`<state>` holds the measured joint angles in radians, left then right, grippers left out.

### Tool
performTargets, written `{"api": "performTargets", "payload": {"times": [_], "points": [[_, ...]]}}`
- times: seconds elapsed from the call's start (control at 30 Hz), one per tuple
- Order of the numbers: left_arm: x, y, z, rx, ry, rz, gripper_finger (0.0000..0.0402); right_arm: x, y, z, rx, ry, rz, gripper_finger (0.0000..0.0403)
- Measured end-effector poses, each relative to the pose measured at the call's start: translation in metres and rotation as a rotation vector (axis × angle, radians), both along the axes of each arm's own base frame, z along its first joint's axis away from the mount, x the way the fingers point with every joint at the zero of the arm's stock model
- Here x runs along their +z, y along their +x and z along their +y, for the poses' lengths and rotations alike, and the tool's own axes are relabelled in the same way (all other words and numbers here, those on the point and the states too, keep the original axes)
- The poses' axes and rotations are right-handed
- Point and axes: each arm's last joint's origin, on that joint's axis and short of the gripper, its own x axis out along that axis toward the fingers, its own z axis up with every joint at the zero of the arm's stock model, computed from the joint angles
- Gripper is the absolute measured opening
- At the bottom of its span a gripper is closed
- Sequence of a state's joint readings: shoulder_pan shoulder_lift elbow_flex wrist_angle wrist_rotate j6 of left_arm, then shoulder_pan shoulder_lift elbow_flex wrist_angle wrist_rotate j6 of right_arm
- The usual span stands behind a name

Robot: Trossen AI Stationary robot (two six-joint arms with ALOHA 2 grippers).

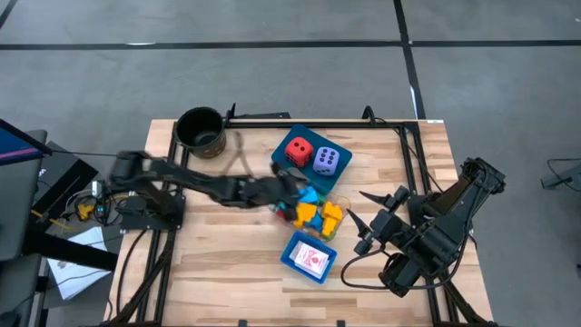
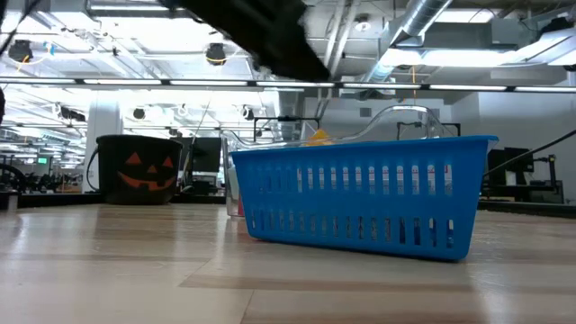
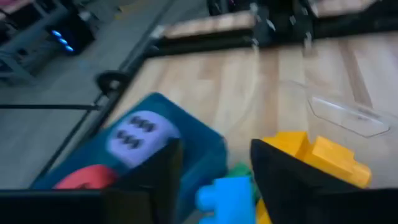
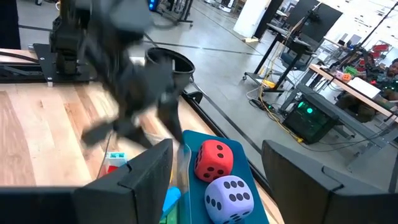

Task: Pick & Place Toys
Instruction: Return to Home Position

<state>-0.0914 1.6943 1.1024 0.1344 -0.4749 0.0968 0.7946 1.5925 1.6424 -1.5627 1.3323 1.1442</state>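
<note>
Cards (image 1: 313,262) lie in the small blue tray (image 1: 290,247) up front, bricks (image 1: 316,215) sit heaped mid-table under the left gripper (image 3: 216,144), half open and empty, which I think must lift and go home without bumping the dice (image 1: 297,152) or the dark pot (image 1: 201,133) behind, while the right gripper (image 4: 216,149) waits aside, open too.

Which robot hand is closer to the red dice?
Left. The left gripper hovers just below the red die in the high view; the right gripper sits farther off, toward the lower right.
</note>
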Motion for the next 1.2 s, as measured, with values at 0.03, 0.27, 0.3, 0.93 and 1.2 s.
{"api": "performTargets", "payload": {"times": [0.03, 0.27, 0.3, 0.93, 1.2], "points": [[0.007, -0.012, 0.001, 0.011, -0.003, -0.021, 0.0171, 0.0, 0.0, 0.001, 0.003, 0.001, 0.0, 0.0239], [0.02, -0.116, 0.023, 0.021, -0.098, -0.277, 0.0013, 0.0, -0.001, 0.001, 0.002, 0.005, -0.004, 0.0239], [0.019, -0.131, 0.028, -0.007, -0.119, -0.319, 0.0012, 0.0, -0.001, 0.001, 0.001, 0.006, -0.005, 0.0239], [-0.058, -0.246, 0.022, -0.307, -0.149, -0.531, 0.0001, -0.001, 0.005, -0.006, -0.032, 0.036, 0.006, 0.0239], [-0.066, -0.265, 0.02, -0.321, -0.138, -0.472, 0.0001, -0.001, 0.0, 0.0, -0.009, 0.043, -0.003, 0.0239]]}}
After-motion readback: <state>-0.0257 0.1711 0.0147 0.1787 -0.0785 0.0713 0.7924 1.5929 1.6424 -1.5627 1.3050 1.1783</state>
